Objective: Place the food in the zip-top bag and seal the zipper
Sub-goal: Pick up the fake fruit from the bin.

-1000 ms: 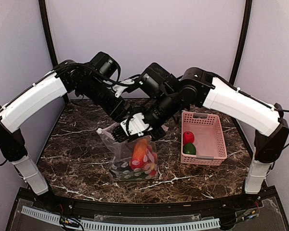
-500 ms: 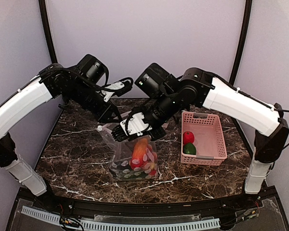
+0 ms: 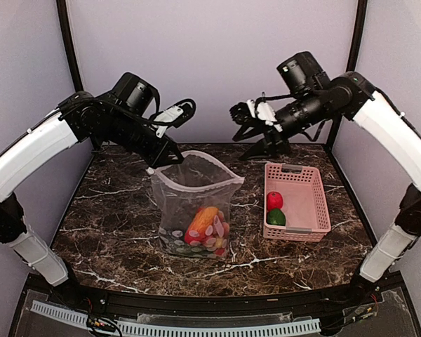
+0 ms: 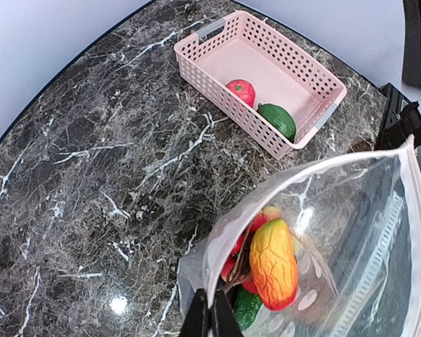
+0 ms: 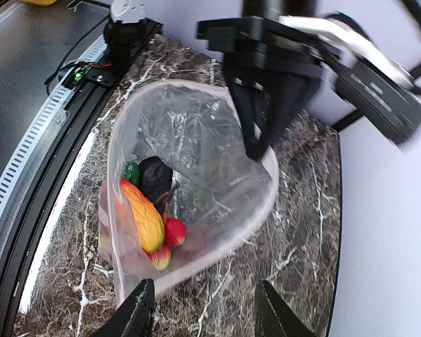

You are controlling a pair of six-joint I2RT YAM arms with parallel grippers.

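Left gripper (image 4: pixel 210 319) jaws clamped on rim of clear crinkly zip-top bag (image 3: pixel 196 200); right gripper (image 5: pixel 204 295) jaws half-open, empty. Single-corner hold: bag mouth could collapse, spilling toy food (image 3: pixel 202 225).

The left arm (image 3: pixel 35 151) and right arm (image 3: pixel 396 133) have white shells, black joints and looping black cables.

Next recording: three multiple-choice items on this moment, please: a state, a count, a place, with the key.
1. The left gripper is: A. open, empty B. shut on the zip-top bag's rim C. out of sight
2. Food pieces in the pink basket: A. none B. four C. two
3. The orange piece lies: A. in the bag B. in the basket C. in the left gripper
Key: B, it pinches the rim; C, a red piece and a green piece; A, visible through the clear plastic.
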